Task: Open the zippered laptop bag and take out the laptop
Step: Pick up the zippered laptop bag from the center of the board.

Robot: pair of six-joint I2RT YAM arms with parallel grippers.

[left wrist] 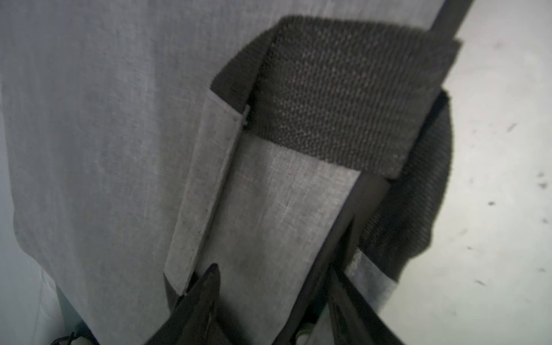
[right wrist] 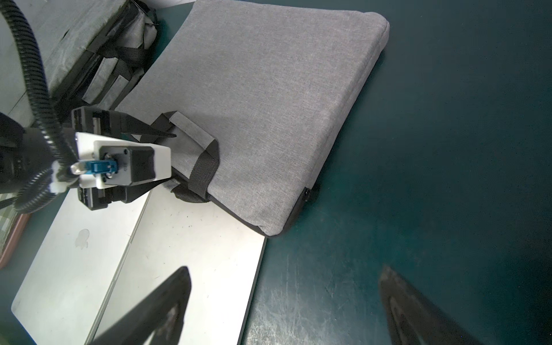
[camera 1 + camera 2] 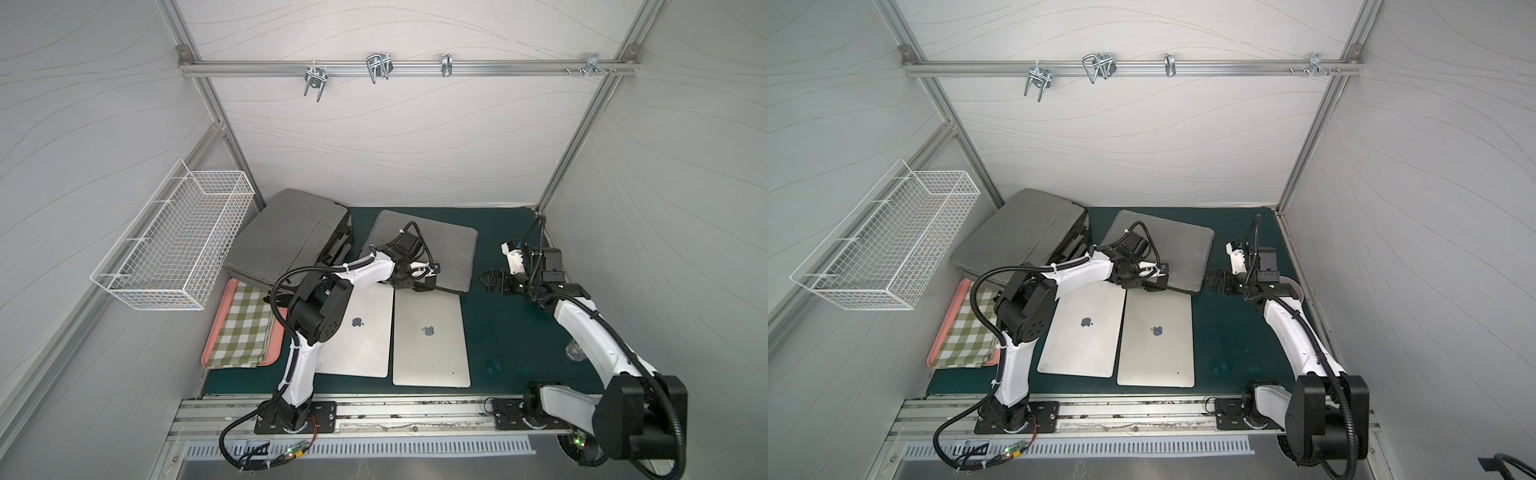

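The grey laptop bag (image 3: 444, 249) (image 3: 1183, 249) (image 2: 268, 98) lies flat at the back middle of the green mat. My left gripper (image 3: 426, 286) (image 3: 1156, 284) (image 1: 277, 274) is at the bag's front edge, its jaws part open around the handle (image 2: 194, 131), with grey handle fabric (image 1: 268, 224) between the fingers. Two silver laptops lie side by side in front of the bag, the left one (image 3: 365, 332) (image 3: 1084, 332) and the right one (image 3: 430, 336) (image 3: 1156, 336) (image 2: 194, 254), which touches the bag's edge. My right gripper (image 3: 488, 282) (image 3: 1212, 282) (image 2: 285, 271) hangs open and empty over the bare mat just right of the bag.
A second, thicker grey bag (image 3: 286, 237) with black straps rests at the back left. A pink tray (image 3: 208, 353) carrying a green checked cloth (image 3: 245, 328) sits front left. A white wire basket (image 3: 174, 249) hangs on the left wall. Metal hooks (image 3: 378, 68) hang on the rear rail.
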